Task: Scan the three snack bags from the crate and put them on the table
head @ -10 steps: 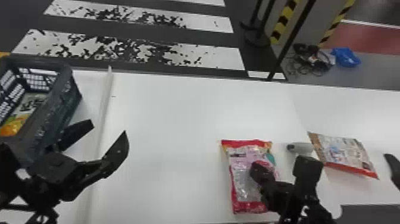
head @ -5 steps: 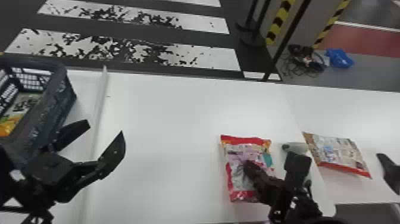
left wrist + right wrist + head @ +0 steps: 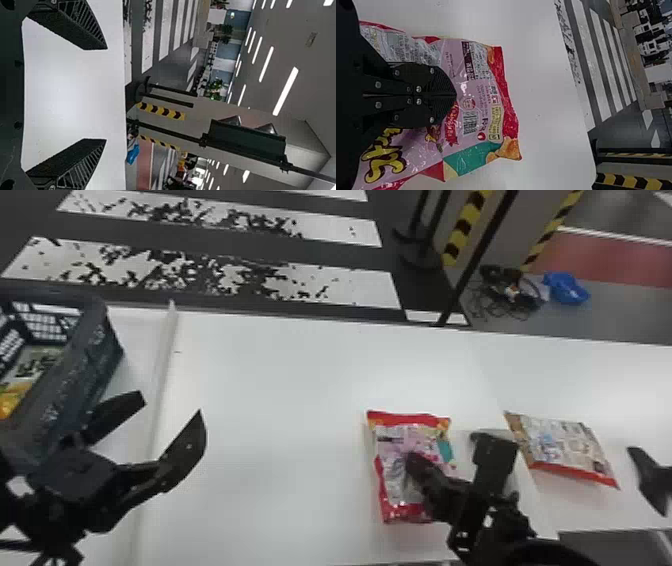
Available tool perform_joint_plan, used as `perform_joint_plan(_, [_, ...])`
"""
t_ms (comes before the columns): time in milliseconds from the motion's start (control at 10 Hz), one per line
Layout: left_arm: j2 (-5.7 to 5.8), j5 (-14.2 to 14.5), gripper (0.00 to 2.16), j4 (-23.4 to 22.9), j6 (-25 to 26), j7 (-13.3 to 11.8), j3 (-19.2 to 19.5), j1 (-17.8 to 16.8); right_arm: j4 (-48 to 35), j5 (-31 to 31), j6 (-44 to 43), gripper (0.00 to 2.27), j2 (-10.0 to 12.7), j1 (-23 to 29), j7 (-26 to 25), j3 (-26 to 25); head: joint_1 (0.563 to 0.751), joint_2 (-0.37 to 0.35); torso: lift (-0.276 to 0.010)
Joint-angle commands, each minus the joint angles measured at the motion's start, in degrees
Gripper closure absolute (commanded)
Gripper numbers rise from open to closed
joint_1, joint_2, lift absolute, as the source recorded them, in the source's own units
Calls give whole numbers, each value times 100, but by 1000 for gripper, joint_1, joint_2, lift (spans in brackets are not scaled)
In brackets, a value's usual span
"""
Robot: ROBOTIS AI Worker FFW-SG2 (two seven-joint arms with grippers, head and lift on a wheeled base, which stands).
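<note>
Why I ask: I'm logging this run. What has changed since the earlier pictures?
The pink-and-red plastic snack bag moved slightly forward with the right gripper. Nothing was visibly grasped or released. The dark plastic crate, red-edged brown snack bag and left gripper stayed put.

Bright ceiling lights point(image 3: 285, 91) shine overhead, and soft glare pales the white table point(image 3: 300, 390).

Crate point(image 3: 75, 375) cut off at head view's left edge; pink bag point(image 3: 397, 437) partly hidden by right end effector point(image 3: 414, 462)
</note>
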Motion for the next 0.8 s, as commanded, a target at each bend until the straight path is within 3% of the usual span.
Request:
perform_joint_plan(0, [-30, 0, 33, -12, -7, 98, -65, 1, -67, -17, -50, 2165, -14, 114, 89, -79, 695, -192, -94])
perform_joint_plan(200, [-48, 9, 33, -100, 11, 388, -127, -8, -753, -184, 20, 2165, -14, 456, 203, -220, 695, -198, -94])
perform_joint_plan(400, [-56, -44, 36, -171, 28, 951, -276, 1, -1579, -299, 547, 2057, -14, 738, 353, -308, 695, -189, -94])
perform_joint_plan(500, [-56, -202, 36, -197, 11, 1303, -382, -8, -1816, -299, 653, 1757, -14, 861, 423, -369, 695, -173, -94])
perform_joint_plan(600, [-48, -378, 43, -223, 11, 1619, -470, -8, -1904, -290, 635, 1139, -14, 922, 449, -466, 695, -152, -94])
perform_joint_plan(700, [-48, -395, 43, -215, 11, 1698, -478, -8, -1922, -220, 635, 508, -14, 940, 441, -607, 695, -145, -94])
